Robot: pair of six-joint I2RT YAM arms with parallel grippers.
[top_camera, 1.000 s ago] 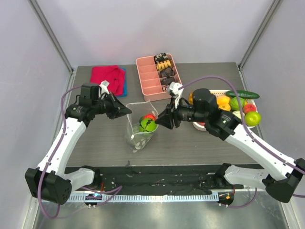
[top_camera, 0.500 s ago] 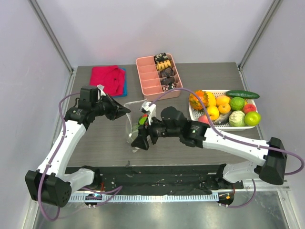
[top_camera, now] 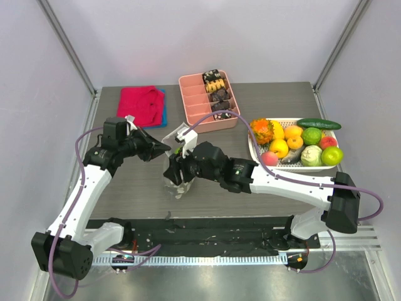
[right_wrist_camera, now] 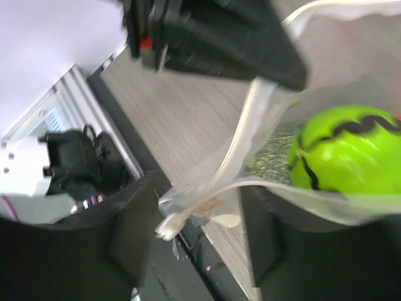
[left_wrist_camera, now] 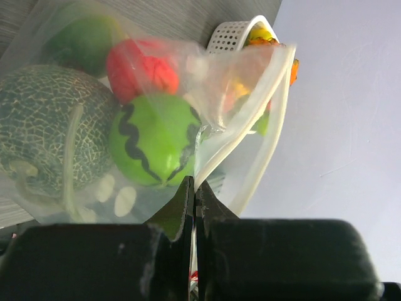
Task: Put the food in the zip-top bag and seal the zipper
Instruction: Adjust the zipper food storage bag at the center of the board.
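Note:
The dotted zip-top bag (top_camera: 179,187) stands open on the table between my arms. Through it in the left wrist view I see a bright green fruit with a black zigzag (left_wrist_camera: 155,146), a red fruit (left_wrist_camera: 140,65) and a netted yellow-green one (left_wrist_camera: 42,133). My left gripper (top_camera: 165,148) is shut on the bag's rim (left_wrist_camera: 210,164) and holds it up. My right gripper (top_camera: 175,168) is open at the bag's near corner. Its fingers (right_wrist_camera: 133,233) straddle the zipper strip's end (right_wrist_camera: 188,204) without pinching it. The green fruit also shows in the right wrist view (right_wrist_camera: 344,157).
A pink tray (top_camera: 195,106) of snacks stands at the back, with a red cloth (top_camera: 141,102) to its left. A white basket (top_camera: 256,150) of other toy produce sits at the right, with a cucumber (top_camera: 319,123) on its far rim.
My right arm has swung left from beside the basket to the bag's near corner and now straddles the zipper end. My left gripper has kept hold of the rim.

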